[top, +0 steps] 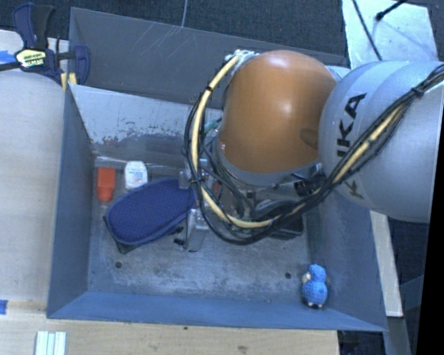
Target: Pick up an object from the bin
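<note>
Your gripper [192, 235] sits low in the middle of the bin [74, 219], under the orange cover [273, 111] and looped cables [203, 115]. The arm [385, 143] comes in from the upper right of the frame. You cannot tell whether the gripper is wide or narrow, as the wrist hides it.

It is right at the right end of a dark blue oval pouch [148, 214], which lies flat at centre left of the floor. You can't tell if they touch.

- Just above and left of the pouch, near the left wall, are a small orange block [106, 184] and a small white item [135, 174].
- A small blue toy [315, 285] sits alone in the lower right corner, close to the front and right walls and well apart from the gripper.

The floor is bare along the front wall between pouch and toy, so that's your free room. The upper right of the bin is covered by the arm.
</note>
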`<state>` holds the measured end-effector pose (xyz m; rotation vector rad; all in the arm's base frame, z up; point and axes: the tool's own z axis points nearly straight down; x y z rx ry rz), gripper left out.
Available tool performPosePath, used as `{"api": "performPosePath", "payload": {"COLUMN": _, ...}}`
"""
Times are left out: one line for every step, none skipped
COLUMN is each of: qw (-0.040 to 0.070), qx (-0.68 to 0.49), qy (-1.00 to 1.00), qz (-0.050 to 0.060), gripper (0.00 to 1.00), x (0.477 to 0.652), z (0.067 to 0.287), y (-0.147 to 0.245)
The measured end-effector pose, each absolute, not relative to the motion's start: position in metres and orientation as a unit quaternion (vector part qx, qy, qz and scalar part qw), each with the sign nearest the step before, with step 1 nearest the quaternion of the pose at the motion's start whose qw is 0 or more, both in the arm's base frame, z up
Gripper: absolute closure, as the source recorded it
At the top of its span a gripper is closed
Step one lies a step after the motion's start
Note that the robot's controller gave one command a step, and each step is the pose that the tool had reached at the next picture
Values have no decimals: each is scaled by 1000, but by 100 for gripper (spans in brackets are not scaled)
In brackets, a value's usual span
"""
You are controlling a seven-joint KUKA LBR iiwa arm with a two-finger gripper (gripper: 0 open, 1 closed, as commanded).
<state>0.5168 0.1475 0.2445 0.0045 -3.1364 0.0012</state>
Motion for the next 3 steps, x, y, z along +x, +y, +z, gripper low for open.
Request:
{"api": "performPosePath", "payload": {"qw": -2, "qx": 21, "qy": -1000, "qz": -1, "gripper": 0, "x": 532, "z": 78, "y": 179}}
{"api": "performPosePath", "payload": {"qw": -4, "qx": 20, "qy": -1000, "qz": -2, "gripper": 100, "x": 533, "z": 83, "y": 180}}
{"api": "performPosePath", "payload": {"qw": -5, "qx": 17, "qy": -1000, "qz": -2, "gripper": 100, "x": 534, "z": 209, "y": 178}}
